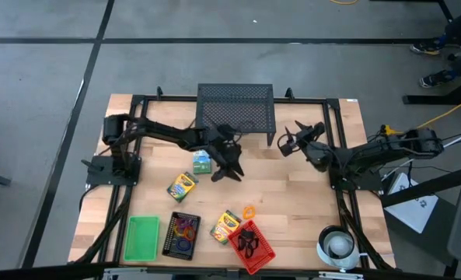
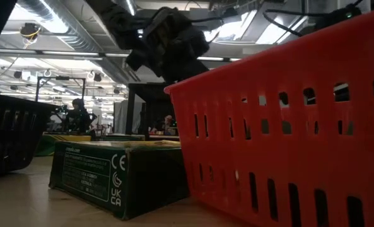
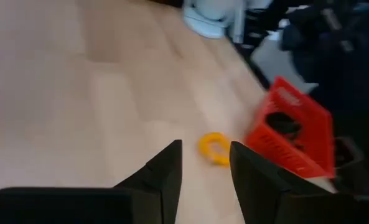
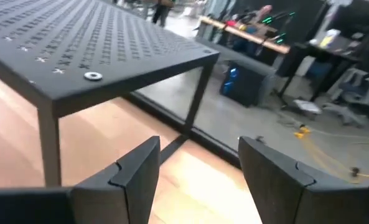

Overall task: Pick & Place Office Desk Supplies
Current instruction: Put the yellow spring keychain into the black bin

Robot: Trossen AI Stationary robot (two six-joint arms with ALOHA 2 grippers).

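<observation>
My left gripper [image 1: 227, 171] hovers open over mid-table, touching nothing; in its wrist view [image 3: 204, 169] the open fingers frame an orange ring [image 3: 214, 149] lying flat on the wood [image 1: 249, 211]. A green-and-blue crayon box [image 1: 203, 162] lies just left of that gripper. Two yellow crayon boxes [image 1: 182, 187] [image 1: 225, 225] lie flat nearer the front edge; one shows in the low view [image 2: 111, 176]. More rings sit in a black tray [image 1: 181, 233]. Black scissors lie in a red basket [image 1: 252, 245]. My right gripper [image 1: 291, 138] [image 4: 196, 162] waits open beside the mesh stand [image 1: 235, 113].
The black mesh stand [image 4: 97, 50] stands at the far edge, close to both grippers. A green tray [image 1: 142, 237] sits front left and a white roll [image 1: 337, 243] front right. The red basket [image 2: 287, 126] and black tray [image 2: 10, 132] fill the low view. Bare wood lies right of centre.
</observation>
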